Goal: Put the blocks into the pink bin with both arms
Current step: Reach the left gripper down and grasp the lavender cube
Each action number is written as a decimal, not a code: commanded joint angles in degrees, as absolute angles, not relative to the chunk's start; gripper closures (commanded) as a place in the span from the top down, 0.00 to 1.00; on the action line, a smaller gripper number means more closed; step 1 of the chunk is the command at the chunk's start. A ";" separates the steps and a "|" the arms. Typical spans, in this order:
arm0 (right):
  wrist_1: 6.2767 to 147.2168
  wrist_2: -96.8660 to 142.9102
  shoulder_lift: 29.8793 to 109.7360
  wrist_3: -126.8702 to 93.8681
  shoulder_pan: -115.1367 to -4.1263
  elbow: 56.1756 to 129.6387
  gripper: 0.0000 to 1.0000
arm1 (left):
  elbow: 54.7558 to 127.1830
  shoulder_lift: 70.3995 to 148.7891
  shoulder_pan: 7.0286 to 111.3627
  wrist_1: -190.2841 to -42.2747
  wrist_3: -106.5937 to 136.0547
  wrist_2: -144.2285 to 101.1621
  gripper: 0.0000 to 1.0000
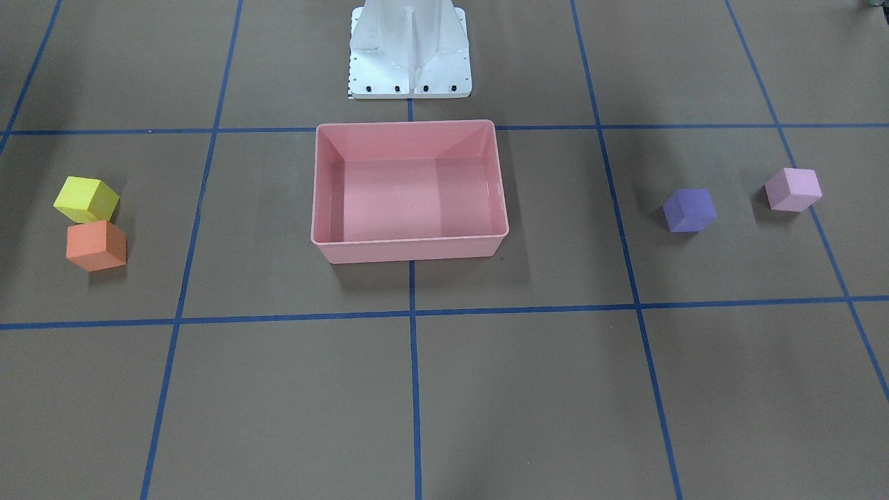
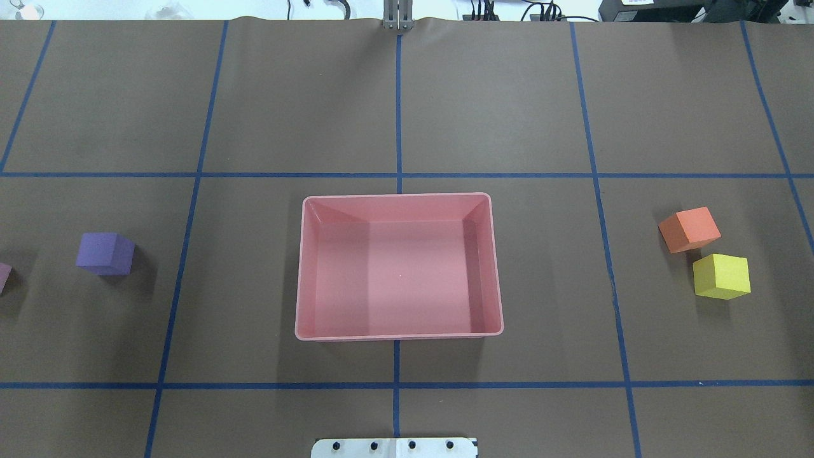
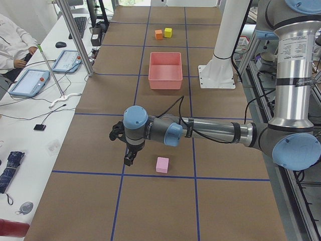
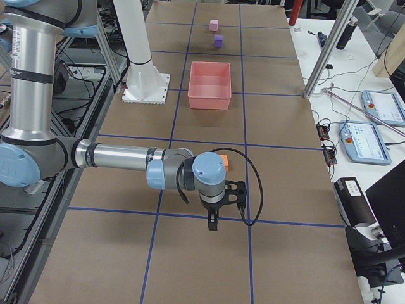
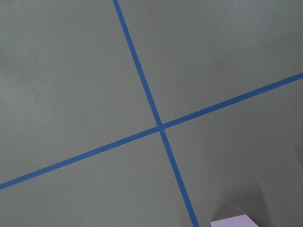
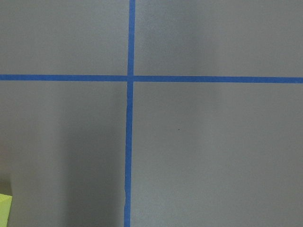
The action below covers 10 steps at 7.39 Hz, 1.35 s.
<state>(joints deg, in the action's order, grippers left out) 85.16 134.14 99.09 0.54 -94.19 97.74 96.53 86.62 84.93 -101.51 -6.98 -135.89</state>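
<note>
The pink bin (image 1: 410, 244) stands empty at the table's middle, also in the overhead view (image 2: 397, 334). The yellow block (image 2: 721, 275) and orange block (image 2: 689, 228) sit together on the robot's right side. The purple block (image 2: 105, 253) and light pink block (image 1: 792, 189) sit apart on its left side. My left gripper (image 3: 129, 159) hangs above the table just beside the light pink block (image 3: 162, 164); I cannot tell if it is open. My right gripper (image 4: 212, 221) hangs near the orange block (image 4: 223, 161); I cannot tell its state. Neither wrist view shows fingers.
The white base pedestal (image 1: 410, 55) stands just behind the bin. Blue tape lines (image 2: 397, 385) grid the brown tabletop. A side table with tablets (image 3: 30, 80) and a seated person (image 3: 12, 45) runs along the far side. Metal posts (image 3: 75, 35) stand at that edge.
</note>
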 commanded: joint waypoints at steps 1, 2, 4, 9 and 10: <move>85.17 134.21 99.40 0.62 -94.13 97.73 1.00 | 95.72 81.07 80.10 -109.98 5.03 -136.05 1.00; 85.17 134.21 99.40 0.62 -94.13 97.73 1.00 | 94.76 78.16 76.07 -119.00 14.32 -135.45 1.00; 85.17 134.21 99.58 0.70 -94.13 97.47 1.00 | 83.90 77.34 70.78 -140.09 27.10 -135.26 1.00; 85.08 134.21 100.20 1.05 -94.13 97.47 1.00 | 83.50 77.26 64.61 -142.38 31.90 -134.65 1.00; 85.08 134.21 100.20 1.05 -94.13 97.47 1.00 | 83.50 77.26 63.29 -142.38 31.82 -131.43 1.00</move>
<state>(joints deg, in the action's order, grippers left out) 85.08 134.21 100.18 1.05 -94.13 97.47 83.53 77.26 64.94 -142.35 31.78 -134.12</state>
